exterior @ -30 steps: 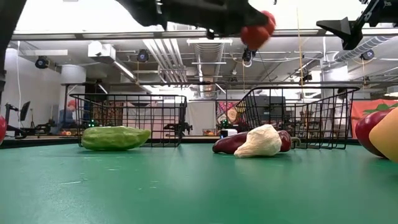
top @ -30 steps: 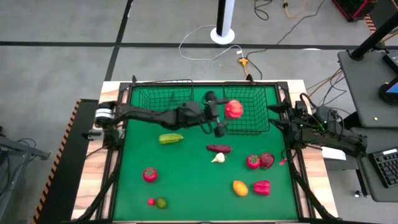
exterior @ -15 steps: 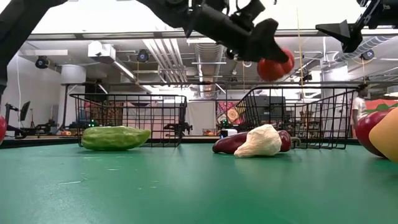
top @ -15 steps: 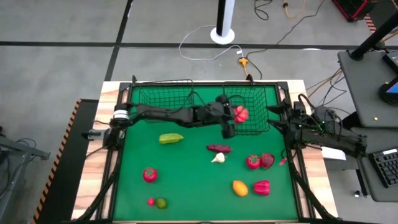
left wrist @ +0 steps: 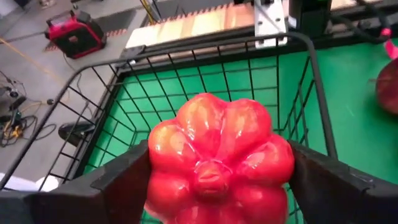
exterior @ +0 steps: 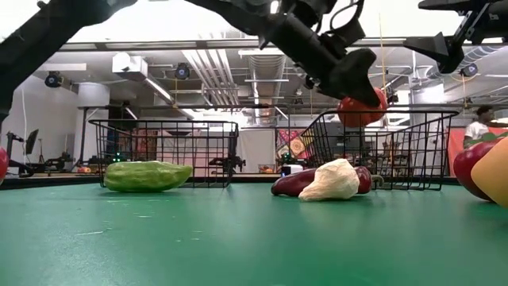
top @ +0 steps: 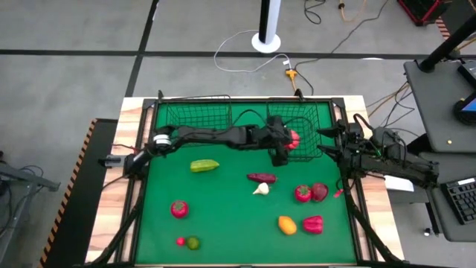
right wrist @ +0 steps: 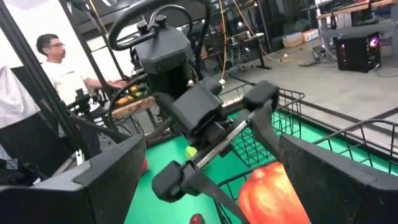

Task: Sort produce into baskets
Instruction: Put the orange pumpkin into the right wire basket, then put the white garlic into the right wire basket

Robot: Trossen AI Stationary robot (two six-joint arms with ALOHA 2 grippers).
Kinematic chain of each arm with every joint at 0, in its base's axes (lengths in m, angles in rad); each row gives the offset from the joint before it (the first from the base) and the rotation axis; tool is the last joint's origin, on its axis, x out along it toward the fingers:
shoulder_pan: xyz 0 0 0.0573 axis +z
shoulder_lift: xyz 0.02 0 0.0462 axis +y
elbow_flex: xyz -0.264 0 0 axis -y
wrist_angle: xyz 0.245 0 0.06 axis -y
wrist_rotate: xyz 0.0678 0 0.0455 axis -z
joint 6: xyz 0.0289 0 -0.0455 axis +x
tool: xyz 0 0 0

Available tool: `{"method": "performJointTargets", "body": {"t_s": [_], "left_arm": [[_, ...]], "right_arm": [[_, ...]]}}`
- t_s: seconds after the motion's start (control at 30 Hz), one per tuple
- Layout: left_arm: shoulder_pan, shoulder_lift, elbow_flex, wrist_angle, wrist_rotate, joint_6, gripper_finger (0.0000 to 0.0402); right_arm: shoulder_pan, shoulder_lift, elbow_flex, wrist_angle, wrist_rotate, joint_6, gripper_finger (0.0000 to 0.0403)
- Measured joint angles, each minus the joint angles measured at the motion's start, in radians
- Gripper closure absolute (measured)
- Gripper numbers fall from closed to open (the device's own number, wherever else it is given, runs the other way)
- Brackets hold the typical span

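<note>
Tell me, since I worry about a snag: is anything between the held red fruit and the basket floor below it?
Nothing visible. The left pincer holds the red fruit over the right basket; below it the left wrist view shows only bare mesh and green mat.

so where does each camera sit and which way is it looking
High view: overhead, straight down on the table; both arms show.
Low view: at tabletop height, looking level across it; left arm overhead.
Left wrist view: on the left arm, looking into the right basket; left gripper holds the red tomato.
Right wrist view: on the right arm; open right gripper.
All four share that tomato.
</note>
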Motion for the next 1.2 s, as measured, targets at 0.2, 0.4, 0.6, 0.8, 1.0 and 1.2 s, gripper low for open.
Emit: {"method": "performJointTargets", "body": {"t_s": [0.2,0.4,0.6,0.8,1.0,1.2], "left_arm": [[0.004,0.094,0.165,-0.159,-0.008,0.03,0.0091],[0.004,0.128,0.253,-0.253,-0.03,0.022,0.0085],[0.003,0.126,0.259,-0.293,-0.032,0.025,0.0048],[0.003,0.123,0.259,-0.32,-0.032,0.033,0.0028],[-0.003,0.1,0.259,-0.35,-0.032,0.043,0.0027],[-0.036,0.002,0.257,-0.514,-0.032,-0.008,0.003]], "right_arm": [[0.0,0.0,0.0,0.0,-0.001,-0.003,0.0044],[0.0,0.0,0.0,-0.007,-0.009,-0.005,0.0044],[0.0,0.0,0.0,-0.01,-0.009,-0.003,0.0044],[0.0,0.0,0.0,-0.008,-0.008,-0.001,0.0044],[0.0,0.0,0.0,0.01,-0.007,0.014,0.0044],[0.0,0.068,0.0,0.053,-0.007,0.006,0.0044]]}}
